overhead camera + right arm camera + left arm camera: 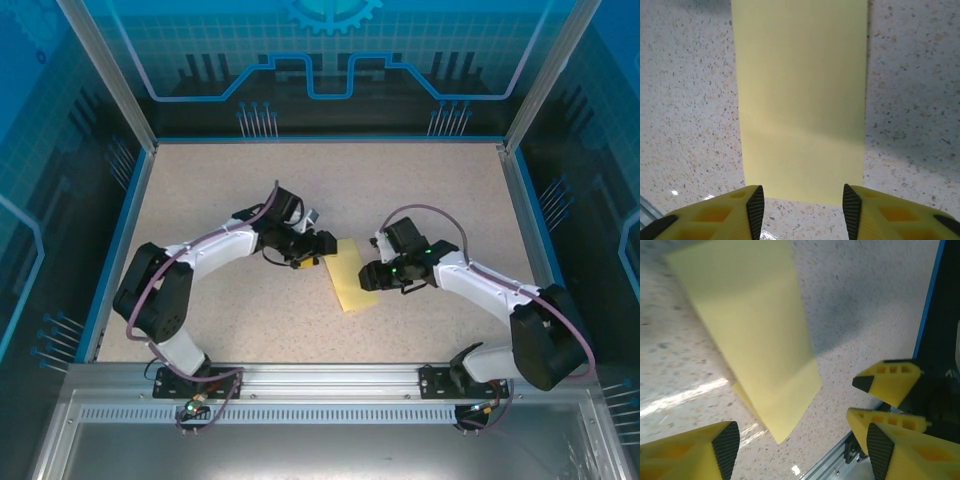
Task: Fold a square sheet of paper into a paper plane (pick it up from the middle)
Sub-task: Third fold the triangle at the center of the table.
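Where the two arms are bolted down, a metal rail (pixel 330 382) runs along the near edge, and beyond it lies the speckled table top (pixel 220 330), walled by blue-lit panels (pixel 320 60) at the far end. In the middle of the table lies the sheet of paper (pixel 350 278), pale yellow, folded to a long rectangle and lying flat, with both grippers crowded around it.

The right gripper (pixel 802 204) comes at the paper's right edge in the top view. Its wrist camera shows the jaws apart, the black pads (pixel 755 206) standing at either corner of the paper's near short edge; whether they touch it cannot be told, and they clamp nothing.

The left gripper (pixel 800 447) hangs at the paper's far left corner, jaws spread wide and empty, above bare table. From its wrist camera the paper slants away to the upper left, and the right gripper's yellow fingers (pixel 888 381) stand close beside the paper.
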